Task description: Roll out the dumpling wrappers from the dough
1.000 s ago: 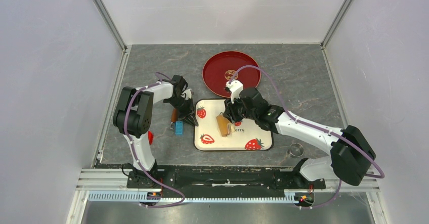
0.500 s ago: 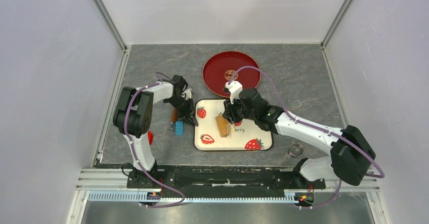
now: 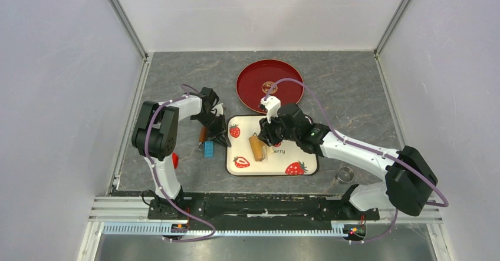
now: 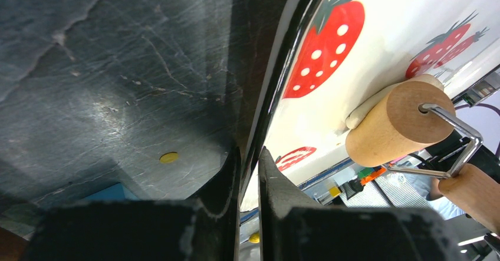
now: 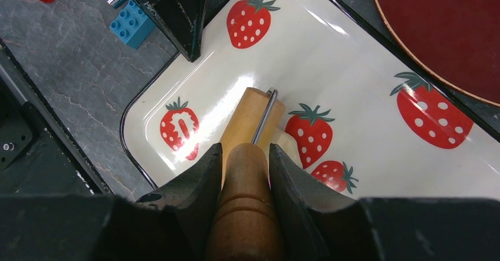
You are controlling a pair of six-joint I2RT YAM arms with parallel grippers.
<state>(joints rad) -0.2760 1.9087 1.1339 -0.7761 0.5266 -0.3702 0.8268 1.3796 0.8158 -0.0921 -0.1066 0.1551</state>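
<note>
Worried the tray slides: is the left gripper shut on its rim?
Shut: the left gripper pinches the strawberry tray's black rim from both sides.

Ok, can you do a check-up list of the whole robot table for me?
Surface: grey table, tray on it.
Job's things: dough under roller on tray; wrappers, nothing seen; plate behind tray; cutter near right base.
Clutter: blue brick, red brick, left of tray.
Grippers: left gripper pinches tray rim; right gripper holds roller handle.
Cables: purple cable loops over plate.
Surroundings: pale walls, rail at near edge.
</note>
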